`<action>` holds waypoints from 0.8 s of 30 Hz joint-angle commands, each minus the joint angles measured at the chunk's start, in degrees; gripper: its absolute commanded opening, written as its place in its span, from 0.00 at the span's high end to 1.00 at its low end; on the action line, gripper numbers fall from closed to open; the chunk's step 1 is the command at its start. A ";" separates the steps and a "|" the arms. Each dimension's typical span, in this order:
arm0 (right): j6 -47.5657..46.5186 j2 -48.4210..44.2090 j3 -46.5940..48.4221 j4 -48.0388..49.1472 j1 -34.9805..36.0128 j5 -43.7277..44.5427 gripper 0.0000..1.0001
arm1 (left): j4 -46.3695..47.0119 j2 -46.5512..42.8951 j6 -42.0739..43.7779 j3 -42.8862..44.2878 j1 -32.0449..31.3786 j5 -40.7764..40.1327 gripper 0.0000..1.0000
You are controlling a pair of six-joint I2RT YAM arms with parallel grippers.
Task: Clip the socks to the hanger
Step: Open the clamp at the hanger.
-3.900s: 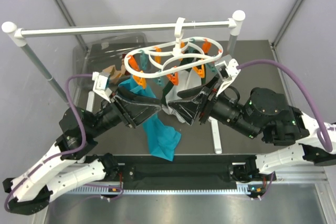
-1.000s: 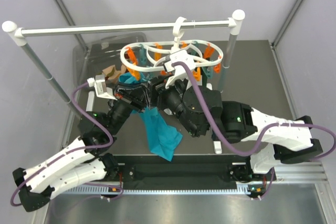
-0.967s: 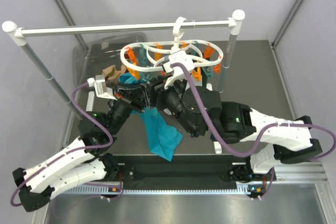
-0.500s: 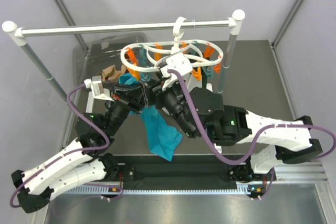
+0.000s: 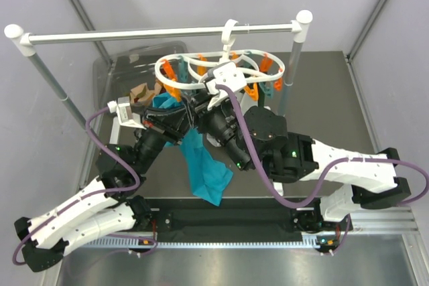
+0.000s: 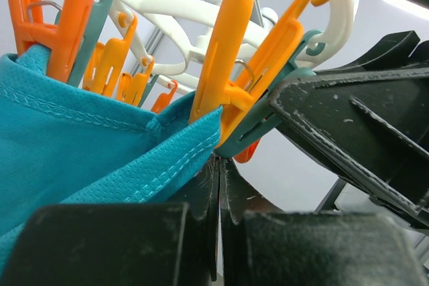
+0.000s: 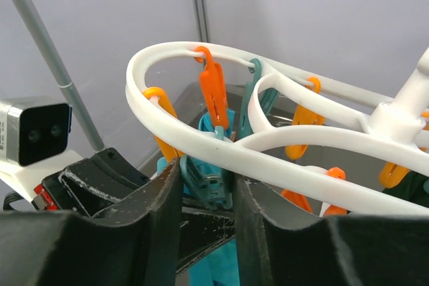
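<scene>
The white ring hanger (image 5: 175, 62) hangs by its hook from the rail, with orange and teal clips under it. My right gripper (image 5: 199, 103) reaches under the ring (image 7: 201, 128), and its jaws press both sides of a teal clip (image 7: 209, 180). My left gripper (image 5: 181, 117) is shut on the hem of the teal cloth (image 6: 100, 145), right below that clip (image 6: 258, 128). An orange clip (image 6: 40, 25) holds another part of the cloth, and the rest (image 5: 204, 169) hangs down to the table. The tan socks (image 5: 141, 90) lie behind the left gripper.
A long white rail (image 5: 161, 33) on two poles spans the back; its right pole (image 5: 289, 72) stands beside the hanger. A clear plastic tub (image 5: 124, 58) sits at the back left. My right fingers (image 6: 348, 118) crowd close to the left gripper (image 6: 219, 162).
The right gripper's jaws have narrowed onto the teal clip and the right arm has edged further under the hanger. The left wrist moved toward the hanger, its gripper now shut on the cloth.
</scene>
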 commanded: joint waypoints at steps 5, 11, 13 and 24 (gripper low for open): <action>2.95 -2.41 -0.68 1.60 -2.38 -1.06 0.98 | -0.50 -1.01 -0.37 1.27 -0.10 -0.89 1.00; 5.84 -3.03 -0.94 -0.42 -2.82 -1.32 1.00 | -6.65 -5.93 -4.22 -0.31 -0.10 0.86 0.97; 6.99 -3.21 -1.03 -1.65 -2.91 -1.23 1.00 | -11.73 -8.47 -5.55 -0.84 -0.10 1.92 0.96; 11.56 -6.02 -3.13 -6.93 -4.05 -1.58 1.00 | -61.04 -17.18 -3.27 6.54 -0.10 -12.03 1.00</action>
